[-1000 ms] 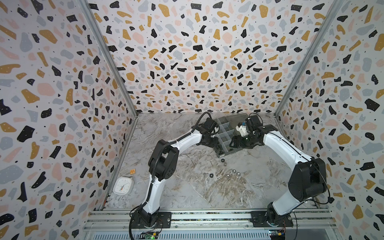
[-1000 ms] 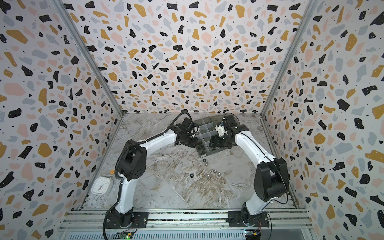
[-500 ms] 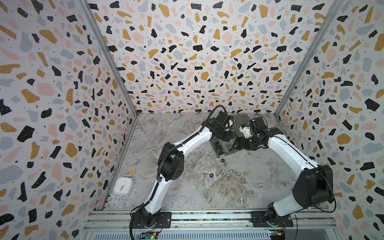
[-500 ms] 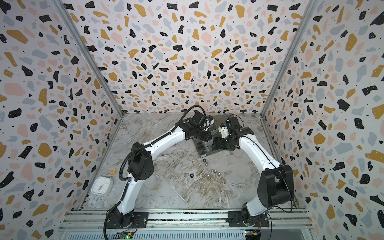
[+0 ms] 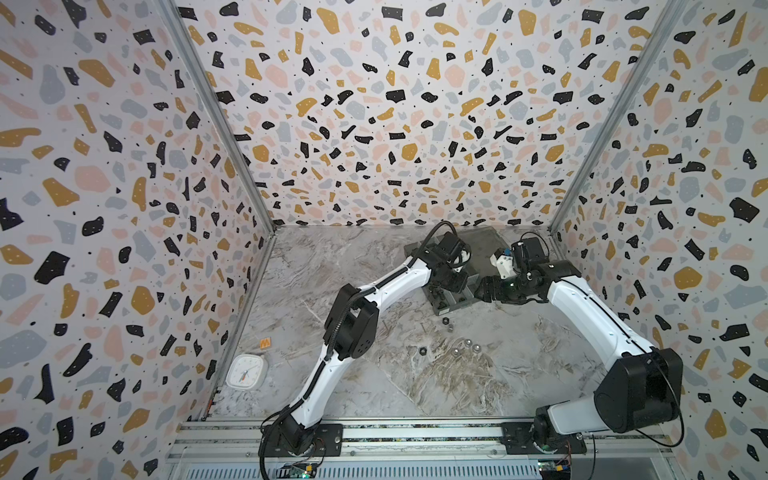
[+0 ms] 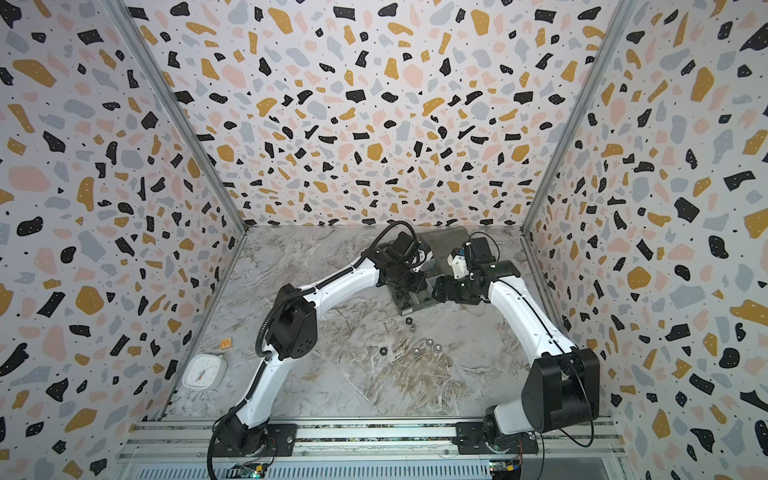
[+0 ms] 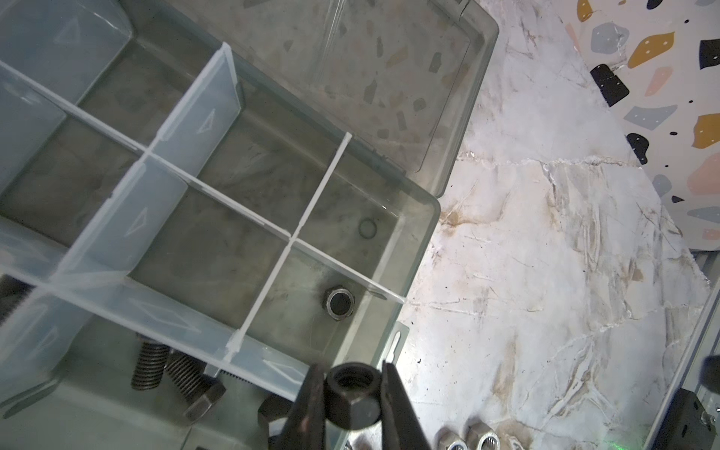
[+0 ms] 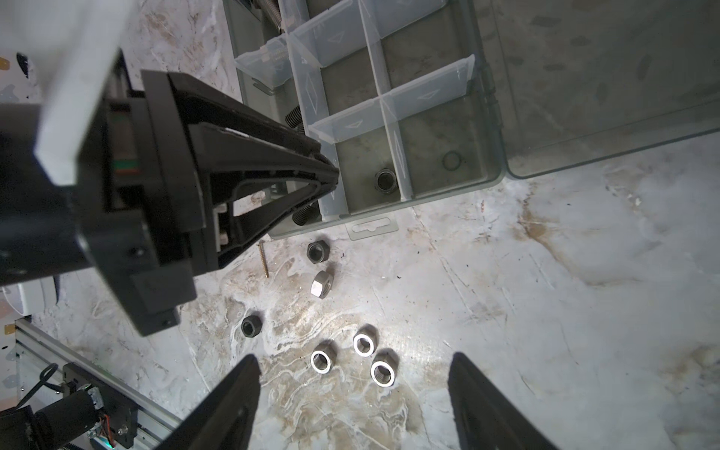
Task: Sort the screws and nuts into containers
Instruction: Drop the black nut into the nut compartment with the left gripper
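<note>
My left gripper (image 7: 352, 374) is shut on a black nut (image 7: 352, 395) and hangs over the near corner of the smoky-grey organiser box (image 7: 419, 249). One black nut (image 7: 340, 303) lies in the middle container at the box's near end, and black screws (image 7: 183, 374) lie in the container beside it. My right gripper (image 8: 353, 358) stands open and empty above three silver nuts (image 8: 382, 373) on the table. Between these and the box lie two more black nuts (image 8: 318, 251), a silver nut (image 8: 322, 284) and a thin brass screw (image 8: 264, 259). In a top view both grippers meet at the box (image 5: 446, 305).
The box's flat lid (image 7: 389, 78) lies open towards the back wall. A white clock (image 5: 245, 371) and an orange tag (image 5: 264, 343) sit by the left wall. The arms' mounting rail (image 5: 415, 436) runs along the front edge. Patterned walls close in three sides.
The left arm has swung right from the box's left side to above it, still holding the nut. The right arm has drawn back a little to the right, still open.
</note>
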You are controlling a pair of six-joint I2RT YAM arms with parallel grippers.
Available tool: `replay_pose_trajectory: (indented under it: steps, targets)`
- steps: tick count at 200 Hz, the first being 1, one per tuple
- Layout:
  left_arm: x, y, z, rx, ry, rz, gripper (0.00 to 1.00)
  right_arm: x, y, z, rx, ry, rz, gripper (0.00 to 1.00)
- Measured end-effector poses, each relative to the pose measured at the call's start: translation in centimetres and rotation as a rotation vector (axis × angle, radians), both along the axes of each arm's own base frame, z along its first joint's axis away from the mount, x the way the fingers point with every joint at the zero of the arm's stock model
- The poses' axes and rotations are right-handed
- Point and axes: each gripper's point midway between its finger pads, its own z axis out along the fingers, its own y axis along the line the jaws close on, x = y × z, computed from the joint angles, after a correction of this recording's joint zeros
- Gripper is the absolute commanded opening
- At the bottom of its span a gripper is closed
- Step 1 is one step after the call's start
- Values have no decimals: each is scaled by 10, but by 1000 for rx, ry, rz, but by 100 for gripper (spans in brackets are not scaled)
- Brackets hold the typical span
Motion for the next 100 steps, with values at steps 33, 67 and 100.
replay_pose_trajectory:
  steps: [33, 67, 100]
  targets:
    - [-1, 1, -7, 10, 10, 1, 60, -1, -1, -1, -5, 5, -3, 78]
    - [0, 2, -10, 19, 10, 9, 60, -2, -2, -2, -9, 13, -4, 78]
    - [-1, 12, -14, 54, 1, 30, 58, -6, -3, -4, -9, 19, -6, 78]
